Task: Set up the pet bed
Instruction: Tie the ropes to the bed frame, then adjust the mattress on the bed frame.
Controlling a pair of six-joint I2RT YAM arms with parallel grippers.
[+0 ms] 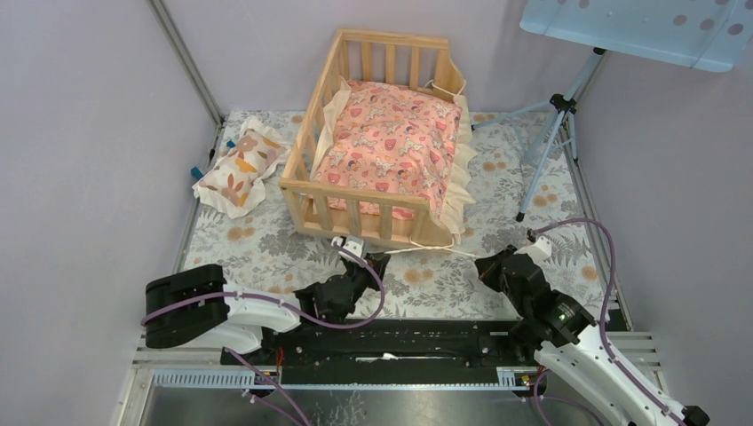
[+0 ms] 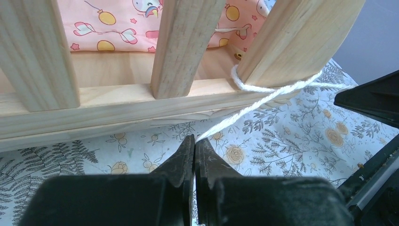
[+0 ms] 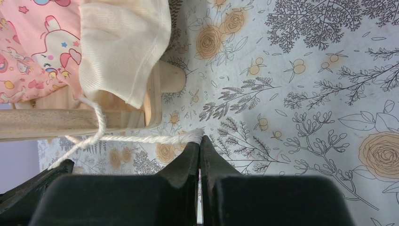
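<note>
Overhead: light natural-wood slatted pet bed [image 1: 313,115] stands ahead of both arms. Left wrist: left gripper [image 2: 195,140] pinches white twisted cord [image 2: 235,117] looped round its post. Right wrist: right gripper [image 3: 199,135] pinches cord too; best pull both evenly.

Top looks down; 2 wrist views (close) share bed [image 1: 388,37], cord [image 2: 256,106]

The left arm [image 1: 257,311], lower left, and the right arm [image 1: 590,368], lower right, have black joint housings and white shell links. Thin purple cables [image 1: 612,273] run along them. A small green light [image 1: 561,314] glows on the right arm. The left end effector [image 2: 195,143] and the right end effector [image 3: 199,139] are matte black and tapered.
</note>
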